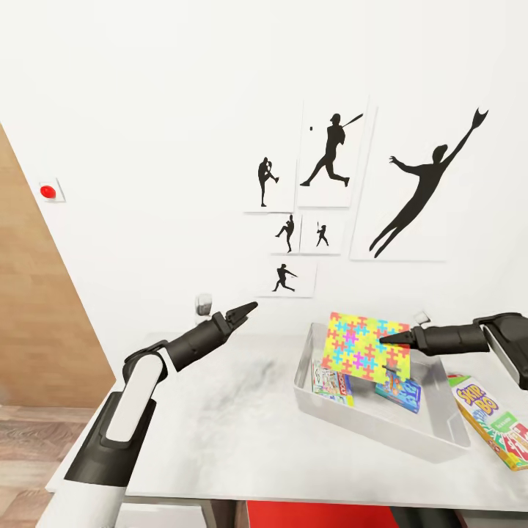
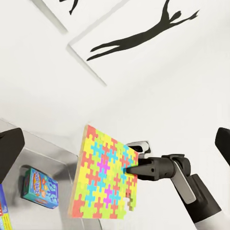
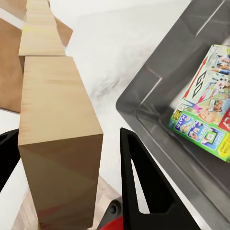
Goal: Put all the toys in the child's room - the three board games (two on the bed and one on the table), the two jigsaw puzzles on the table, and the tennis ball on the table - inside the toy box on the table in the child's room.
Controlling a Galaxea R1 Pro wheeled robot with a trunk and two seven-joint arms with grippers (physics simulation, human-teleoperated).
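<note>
My right gripper [image 1: 386, 339] is shut on one edge of a multicoloured jigsaw puzzle [image 1: 361, 347], holding it tilted above the light grey toy box [image 1: 370, 427] on the table [image 1: 220, 411]. From the left wrist view the puzzle [image 2: 103, 178] stands on edge in the right gripper [image 2: 130, 170]. Two board games lie in the box: a green-edged one [image 1: 331, 383] and a blue one [image 1: 400, 393]. A third board game [image 1: 496, 422], yellow-orange, lies on the table right of the box. My left gripper [image 1: 248, 309] hovers open over the table, left of the box. The tennis ball and the bed are out of view.
Black baseball-player pictures [image 1: 334, 150] hang on the white wall behind the table. A wooden door panel [image 1: 29, 308] stands at the left, with a red button [image 1: 48, 191] on the wall beside it. A wall socket [image 1: 204, 301] sits just above the table's far edge.
</note>
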